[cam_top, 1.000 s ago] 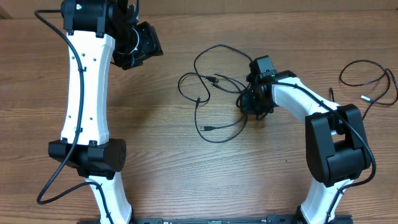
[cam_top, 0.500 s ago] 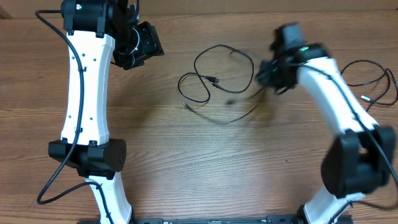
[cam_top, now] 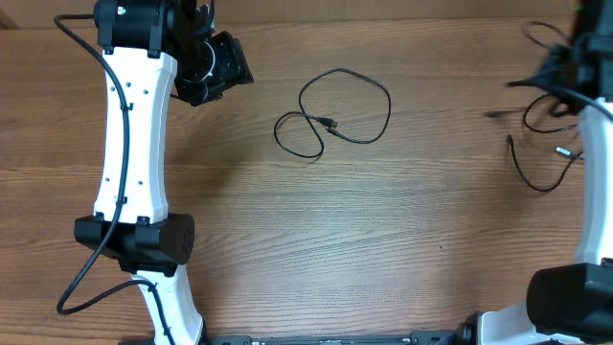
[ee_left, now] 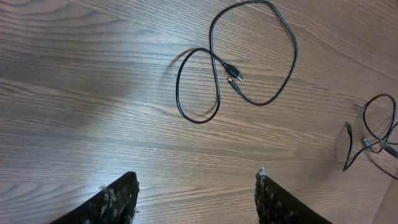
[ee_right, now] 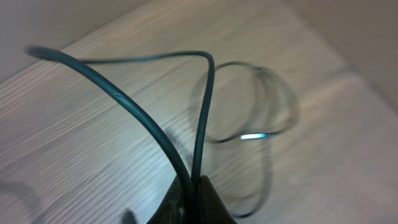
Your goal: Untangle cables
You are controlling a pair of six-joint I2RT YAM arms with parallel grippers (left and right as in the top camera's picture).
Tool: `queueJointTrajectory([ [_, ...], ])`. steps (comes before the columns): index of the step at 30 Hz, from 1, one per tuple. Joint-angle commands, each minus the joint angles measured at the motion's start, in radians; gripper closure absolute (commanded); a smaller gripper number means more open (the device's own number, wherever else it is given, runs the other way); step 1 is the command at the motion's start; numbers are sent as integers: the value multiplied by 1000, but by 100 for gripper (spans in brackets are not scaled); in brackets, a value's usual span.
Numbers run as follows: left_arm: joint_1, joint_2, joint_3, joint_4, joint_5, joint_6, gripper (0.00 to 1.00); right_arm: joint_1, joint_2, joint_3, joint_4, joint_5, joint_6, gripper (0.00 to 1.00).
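The right claw (ee_right: 193,200) pinches a limp, featherlight black cord (ee_right: 134,107) at the far right, the left claw (ee_left: 196,194) hangs wide and empty, and the loose loop (cam_top: 329,122) mid-table looks easiest gripped beside its plugs.

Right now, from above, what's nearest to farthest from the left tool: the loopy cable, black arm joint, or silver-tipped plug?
From the left tool:
1. The looped cable, mid-table, to its right.
2. The black joint, lower on its own arm.
3. The silver-tipped plug, by the far right edge.
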Motion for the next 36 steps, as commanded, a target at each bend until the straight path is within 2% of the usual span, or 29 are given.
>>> queueJointTrajectory([
  [1,-10,-16,6,4,2,19,39,-89,-11,16,23,84,-3,96],
  [6,-10,-16,6,4,-18,19,39,-187,-11,16,32,43,3,90],
  [8,-10,-16,6,3,-36,20,39,-211,-11,16,34,-63,2,73],
  [9,-10,-16,6,0,-46,23,39,-217,-11,16,37,-129,2,50],
  [11,-10,-16,6,-5,-66,43,39,-219,-11,16,44,-303,-5,25],
  [14,-10,-16,6,-19,-136,74,39,-197,-11,15,40,-553,-79,16],
  [17,-10,-16,6,-19,-152,142,23,-135,-11,14,7,-686,-134,7],
  [19,-10,-16,6,-19,-159,175,12,-81,-11,14,-21,-708,-157,0],
  [21,-10,-16,5,-19,-191,184,0,-13,-11,14,-50,-718,-195,0],
  [28,-10,-40,-42,-19,-206,206,0,198,-6,12,-44,-728,-194,0],
  [32,-10,-134,-190,-19,-214,206,0,291,13,8,-14,-680,-194,0],
  [36,-10,-287,-410,-19,-298,175,0,368,45,8,-20,-570,-183,0],
])
